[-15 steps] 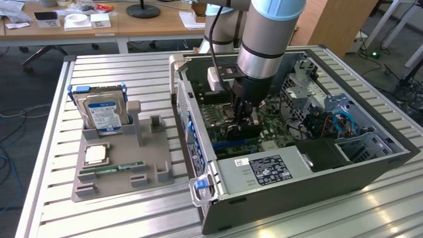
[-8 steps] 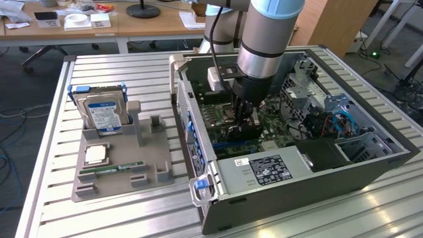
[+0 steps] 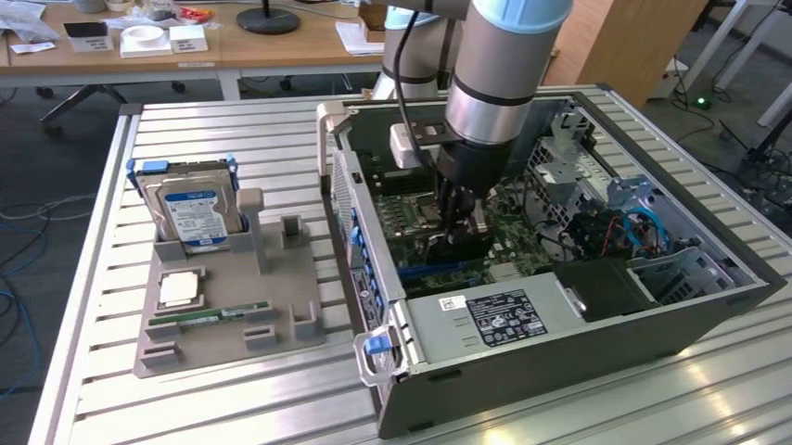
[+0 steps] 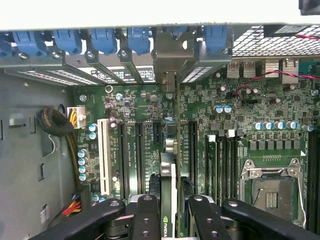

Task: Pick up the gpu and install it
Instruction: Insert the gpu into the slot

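You have bright, even daylight, and glare washes the slatted table point(image 3: 730, 380) at the exterior view's right. The computer case point(image 3: 581, 357) interior sits dimmer, in the arm's shadow. In the wrist view, the case edge point(image 4: 100, 15) is blown out white.

Your count, operator: one arm point(image 3: 495, 83), one gripper point(image 3: 458, 218), two fingers point(image 4: 145, 215). One gpu point(image 4: 168, 180). One case point(image 3: 557, 375); inside you see one motherboard point(image 4: 240, 115), one CPU socket point(image 4: 272, 192), one white slot point(image 4: 104, 155), one power supply point(image 3: 427, 348) with two labels point(image 3: 495, 320). Blue clips point(image 4: 67, 40) along case edge: you can count at least five, exact number not clear. On table point(image 3: 185, 408) you have one grey tray point(image 3: 217, 348). In tray: one hard drive point(image 3: 192, 209), one CPU point(image 3: 181, 289), one RAM stick point(image 3: 210, 317).
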`<state>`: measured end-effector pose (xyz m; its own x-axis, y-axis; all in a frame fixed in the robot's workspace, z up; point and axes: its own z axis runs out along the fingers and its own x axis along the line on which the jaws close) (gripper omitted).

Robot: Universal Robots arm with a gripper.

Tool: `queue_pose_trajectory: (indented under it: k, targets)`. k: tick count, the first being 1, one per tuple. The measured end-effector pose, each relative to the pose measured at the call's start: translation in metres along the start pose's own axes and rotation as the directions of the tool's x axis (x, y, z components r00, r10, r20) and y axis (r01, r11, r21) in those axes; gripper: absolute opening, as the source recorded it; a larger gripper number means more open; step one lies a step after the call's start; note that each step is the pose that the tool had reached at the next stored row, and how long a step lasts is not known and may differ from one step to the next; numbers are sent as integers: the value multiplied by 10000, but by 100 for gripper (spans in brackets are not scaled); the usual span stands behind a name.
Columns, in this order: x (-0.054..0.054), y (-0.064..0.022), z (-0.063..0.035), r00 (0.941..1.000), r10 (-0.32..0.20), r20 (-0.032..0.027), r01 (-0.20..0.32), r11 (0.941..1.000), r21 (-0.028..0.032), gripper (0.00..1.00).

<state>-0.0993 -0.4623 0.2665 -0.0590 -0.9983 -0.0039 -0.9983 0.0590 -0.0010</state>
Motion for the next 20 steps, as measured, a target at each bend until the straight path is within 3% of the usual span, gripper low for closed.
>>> queue_pose_trajectory:
  k: [4, 7, 10, 20]
  targets:
    - [-1, -17, -18, 10000, 1, 20, -1, 10000, -10, 27]
    - [-1, -23, -20, 9999, 2, 117, -1, 10000, -17, 27]
    - [-3, -43, -21, 9999, 2, 168, -2, 10000, -20, 27]
    - [-2, -32, -21, 9998, 1, 176, -1, 10000, -23, 27]
